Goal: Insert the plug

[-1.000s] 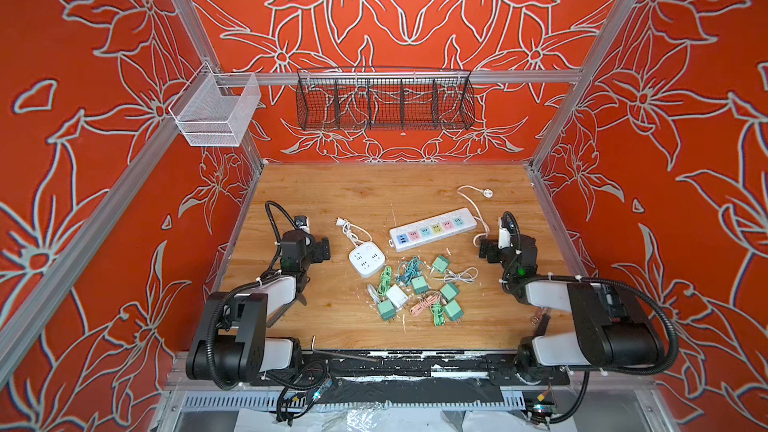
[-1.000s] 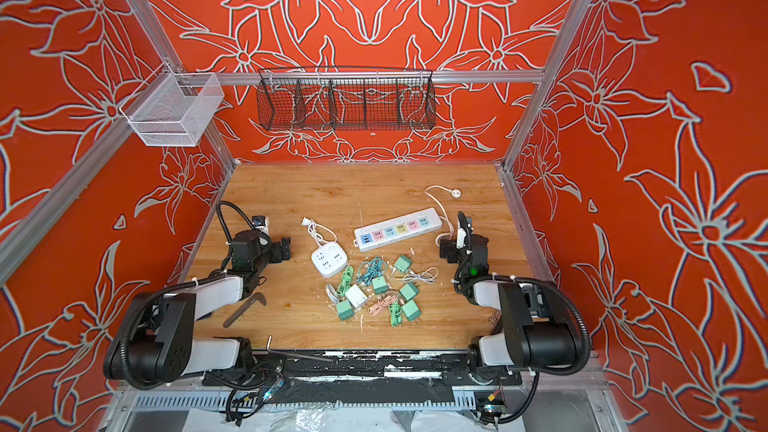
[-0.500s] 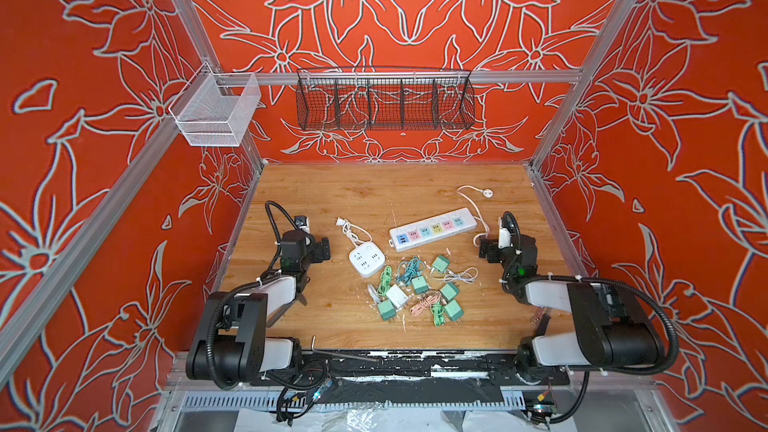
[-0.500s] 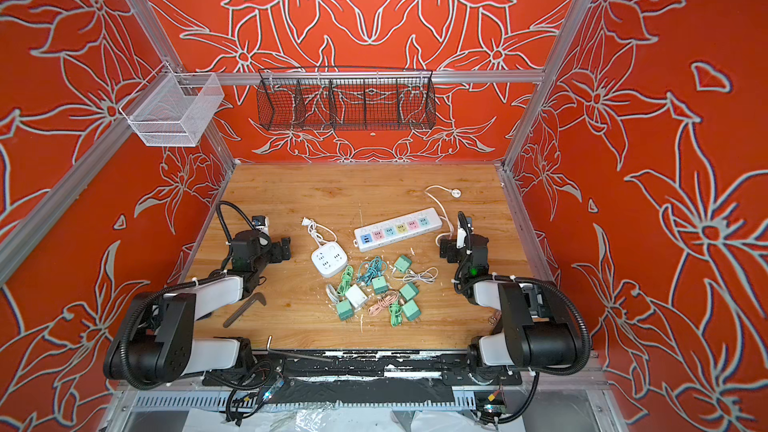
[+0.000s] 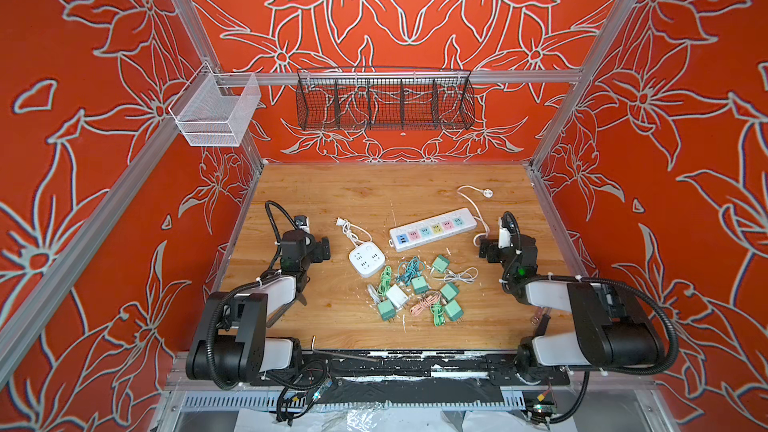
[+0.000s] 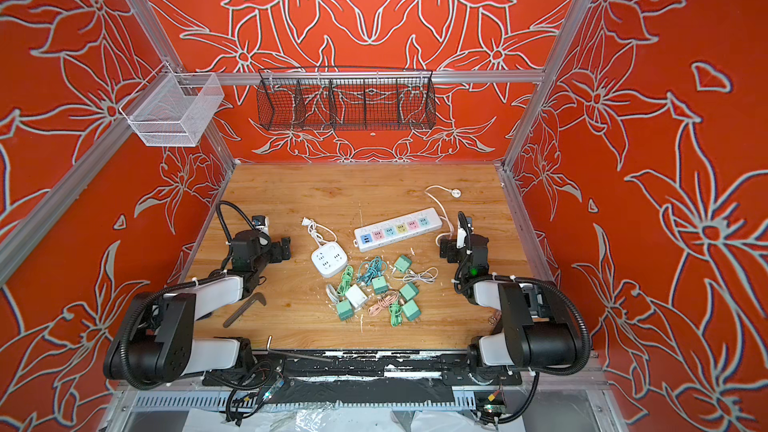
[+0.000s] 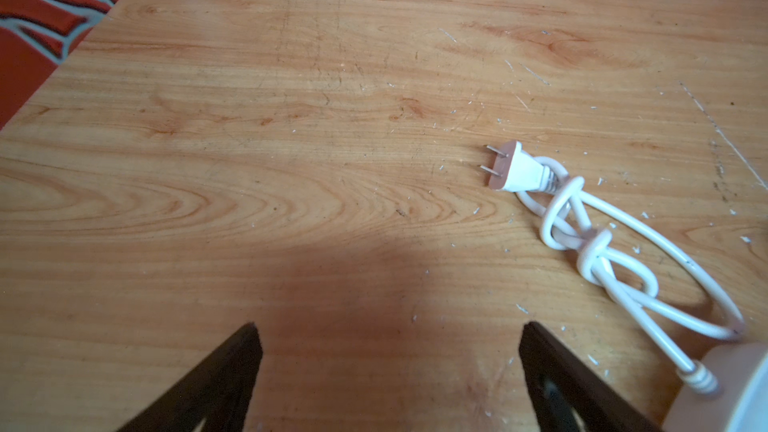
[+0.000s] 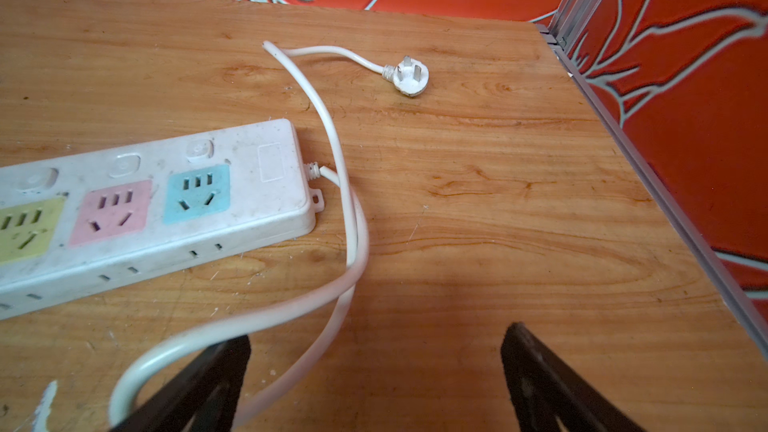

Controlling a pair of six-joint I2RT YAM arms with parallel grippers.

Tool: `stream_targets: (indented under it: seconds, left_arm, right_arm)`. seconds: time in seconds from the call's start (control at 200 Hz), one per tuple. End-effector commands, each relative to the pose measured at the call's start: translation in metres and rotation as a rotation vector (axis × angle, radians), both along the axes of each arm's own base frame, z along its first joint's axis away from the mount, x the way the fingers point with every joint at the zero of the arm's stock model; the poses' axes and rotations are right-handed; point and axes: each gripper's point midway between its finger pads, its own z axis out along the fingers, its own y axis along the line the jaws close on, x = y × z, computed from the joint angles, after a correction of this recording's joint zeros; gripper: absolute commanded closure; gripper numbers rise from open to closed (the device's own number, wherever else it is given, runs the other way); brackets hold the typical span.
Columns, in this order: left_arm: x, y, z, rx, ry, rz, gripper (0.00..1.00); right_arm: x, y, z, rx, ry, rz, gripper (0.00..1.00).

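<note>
Plug (image 7: 513, 166): white, two flat pins, hard moulded body. Taken as the likeliest one for the task, though a three-pin plug (image 8: 409, 76) and several green adapters (image 5: 451, 310) are also out. Lies flat on the worktop (image 7: 208, 118), left of the power strip (image 5: 432, 229) and well apart from it, pins turned away from it. Trails a white cord (image 7: 590, 251), knotted in loose loops, back to a square socket box (image 5: 365, 260) lying below and left of the strip.

Probably very light, smooth and small, so apt to twist or slip in a loose pinch. Best taken across the flat sides of the body, just behind the flange. Not by the pins, which look thin and bendable, nor by the ribbed strain relief. Should expect a springy tug from the knotted cord, perhaps enough to drag the socket box along. Strip itself looks light too and likely to slide under a push, so worth bracing at its cable end.

Left end effector (image 7: 388, 334): fingers spread wide, holding nothing, farther left of the strip than the plug. Right end effector (image 8: 376, 338): likewise wide open and empty, just off the strip's cable end, with a loop of strip cable (image 8: 249, 317) close by one finger; touching or not, cannot tell.

No brand, label or legible writing anywhere. Only coloured socket faces on the strip: blue, pink, teal, yellow.
</note>
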Motion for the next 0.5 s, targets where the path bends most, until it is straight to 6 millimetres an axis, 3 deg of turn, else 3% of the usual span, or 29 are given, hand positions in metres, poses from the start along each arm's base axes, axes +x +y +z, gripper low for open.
stream_targets:
  seconds: [0.0, 0.14, 0.3, 0.495]
  left_arm:
    - [0.008, 0.002, 0.011, -0.002, -0.038, 0.01, 0.03]
    - [0.011, 0.002, 0.019, 0.01, -0.019, 0.019, 0.03]
    - [0.016, 0.018, 0.024, 0.041, 0.046, 0.134, 0.03]
    - [0.005, 0.03, 0.038, 0.07, 0.078, 0.271, 0.03]
  right_arm:
    - [0.012, -0.002, 0.015, -0.005, -0.049, -0.005, 0.02]
    - [0.013, -0.003, 0.016, -0.006, -0.048, -0.005, 0.02]
    - [0.011, -0.003, 0.016, -0.01, -0.054, -0.006, 0.03]
    - [0.01, -0.006, 0.028, -0.018, -0.058, -0.031, 0.02]
